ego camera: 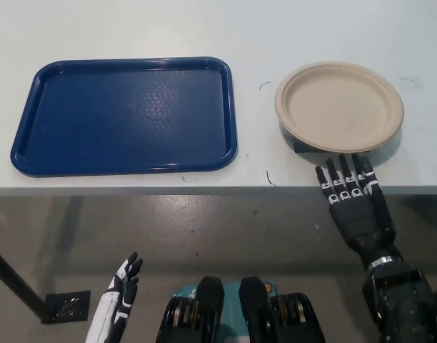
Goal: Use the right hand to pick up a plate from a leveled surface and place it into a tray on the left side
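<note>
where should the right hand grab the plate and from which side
Probably the near rim of the plate, approached from the table's front edge. That rim seems raised on a dark support beneath, leaving a shadowed gap for fingers to slip under. The open right hand is already just in front of it. The left hand rests low.
</note>
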`<action>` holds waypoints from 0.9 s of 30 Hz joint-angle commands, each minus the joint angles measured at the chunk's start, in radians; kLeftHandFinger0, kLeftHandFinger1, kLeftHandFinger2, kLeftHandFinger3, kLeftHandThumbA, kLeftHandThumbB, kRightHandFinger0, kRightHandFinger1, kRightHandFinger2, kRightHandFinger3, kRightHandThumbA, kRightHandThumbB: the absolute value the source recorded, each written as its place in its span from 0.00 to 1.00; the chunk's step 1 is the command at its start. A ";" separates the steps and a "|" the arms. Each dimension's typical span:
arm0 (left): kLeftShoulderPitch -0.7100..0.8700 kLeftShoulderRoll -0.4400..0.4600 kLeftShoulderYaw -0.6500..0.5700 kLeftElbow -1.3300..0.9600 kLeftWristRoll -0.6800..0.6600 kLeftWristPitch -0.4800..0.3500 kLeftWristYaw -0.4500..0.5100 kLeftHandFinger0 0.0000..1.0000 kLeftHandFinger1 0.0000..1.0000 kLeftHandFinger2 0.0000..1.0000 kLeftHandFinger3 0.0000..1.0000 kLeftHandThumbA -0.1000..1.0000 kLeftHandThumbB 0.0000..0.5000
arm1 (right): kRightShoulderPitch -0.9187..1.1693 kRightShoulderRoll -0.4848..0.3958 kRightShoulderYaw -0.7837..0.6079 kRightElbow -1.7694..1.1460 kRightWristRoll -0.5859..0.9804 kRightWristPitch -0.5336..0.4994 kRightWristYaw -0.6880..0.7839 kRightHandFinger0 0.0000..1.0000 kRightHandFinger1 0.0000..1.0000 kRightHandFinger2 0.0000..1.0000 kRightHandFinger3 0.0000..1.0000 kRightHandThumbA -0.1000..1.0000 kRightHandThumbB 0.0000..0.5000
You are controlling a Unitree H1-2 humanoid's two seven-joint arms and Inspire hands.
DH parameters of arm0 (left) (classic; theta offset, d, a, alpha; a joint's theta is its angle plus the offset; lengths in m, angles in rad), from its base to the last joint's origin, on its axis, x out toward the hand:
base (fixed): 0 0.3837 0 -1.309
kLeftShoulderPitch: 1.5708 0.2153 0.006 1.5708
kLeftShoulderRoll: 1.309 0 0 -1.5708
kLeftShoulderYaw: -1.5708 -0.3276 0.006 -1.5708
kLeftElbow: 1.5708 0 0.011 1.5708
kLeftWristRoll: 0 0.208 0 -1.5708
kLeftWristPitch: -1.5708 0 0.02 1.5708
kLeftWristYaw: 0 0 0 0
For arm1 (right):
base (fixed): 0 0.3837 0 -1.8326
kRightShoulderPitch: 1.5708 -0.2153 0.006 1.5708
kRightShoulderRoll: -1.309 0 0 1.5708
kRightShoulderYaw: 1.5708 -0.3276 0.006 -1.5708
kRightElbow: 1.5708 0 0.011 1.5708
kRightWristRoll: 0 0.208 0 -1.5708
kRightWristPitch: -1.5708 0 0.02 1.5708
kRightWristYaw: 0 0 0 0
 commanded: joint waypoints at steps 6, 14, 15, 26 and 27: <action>0.002 0.008 -0.007 -0.028 -0.010 -0.040 0.003 1.00 1.00 1.00 1.00 1.00 0.42 | -0.056 -0.007 -0.026 0.032 0.011 -0.011 0.028 1.00 1.00 1.00 1.00 1.00 0.82; 0.002 0.011 -0.011 -0.024 -0.018 -0.047 0.000 1.00 1.00 1.00 1.00 1.00 0.46 | -0.104 -0.018 -0.044 0.108 -0.001 -0.030 0.039 1.00 1.00 1.00 1.00 1.00 0.82; 0.001 0.010 -0.012 -0.023 -0.021 -0.047 -0.001 1.00 1.00 1.00 1.00 1.00 0.46 | -0.113 -0.021 -0.047 0.119 -0.007 -0.035 0.037 1.00 1.00 1.00 1.00 1.00 0.81; 0.001 0.017 -0.018 -0.025 -0.021 -0.051 -0.002 1.00 1.00 1.00 1.00 1.00 0.48 | -0.210 -0.058 -0.067 0.252 -0.037 -0.066 0.068 1.00 1.00 1.00 1.00 1.00 0.83; 0.001 0.017 -0.018 -0.025 -0.022 -0.049 -0.002 1.00 1.00 1.00 1.00 1.00 0.49 | -0.217 -0.061 -0.068 0.257 -0.040 -0.067 0.070 1.00 1.00 1.00 1.00 1.00 0.86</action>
